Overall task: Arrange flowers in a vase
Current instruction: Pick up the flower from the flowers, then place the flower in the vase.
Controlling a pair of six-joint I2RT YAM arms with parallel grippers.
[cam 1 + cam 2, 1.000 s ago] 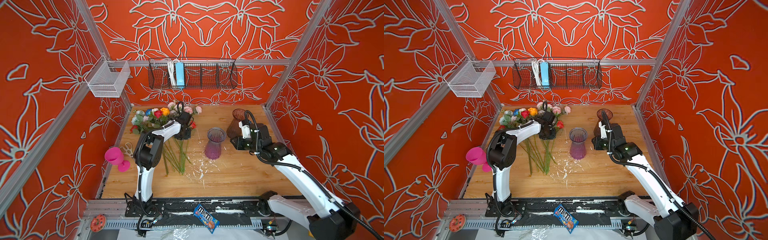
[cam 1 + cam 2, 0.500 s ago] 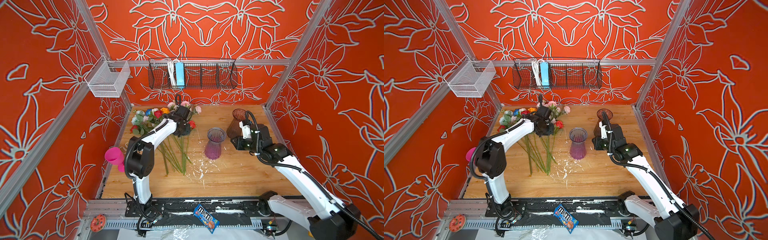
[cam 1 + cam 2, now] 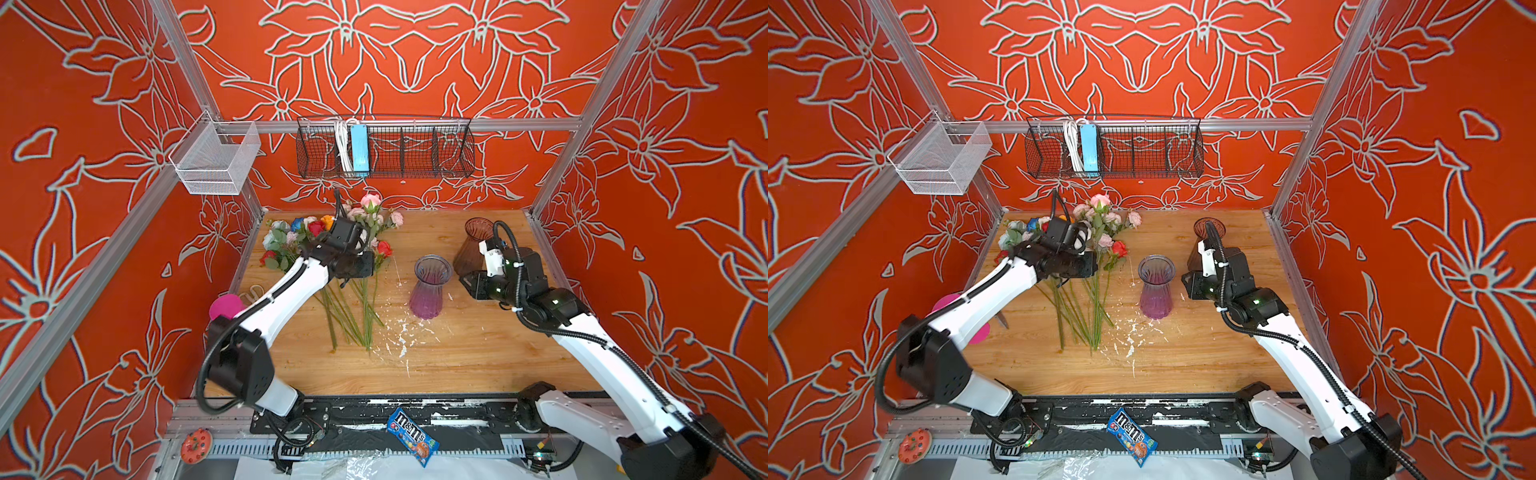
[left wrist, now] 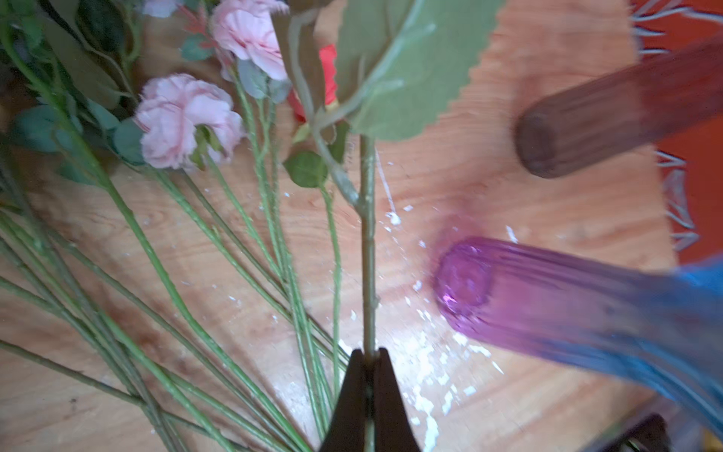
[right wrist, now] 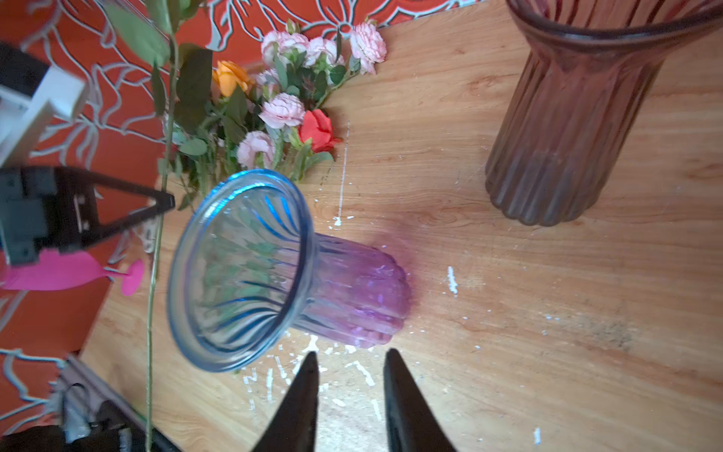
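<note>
The flowers lie in a pile at the table's back left, their green stems fanned toward the front. My left gripper is shut on one green stem and holds it upright above the pile, its pink bloom topmost. The vase, purple glass with a blue rim, stands upright mid-table, to the right of the held stem. Just right of the vase, my right gripper hangs open with nothing between its fingers, about as high as the vase's rim.
A brown ribbed vase stands behind my right wrist. A pink object and scissors lie at the left edge. White flecks dot the wood. A black wire basket and a white mesh basket hang on the walls.
My left gripper closed on a stem and lifted it, so the pink bloom now stands above the pile. My right jaws opened a little wider.
</note>
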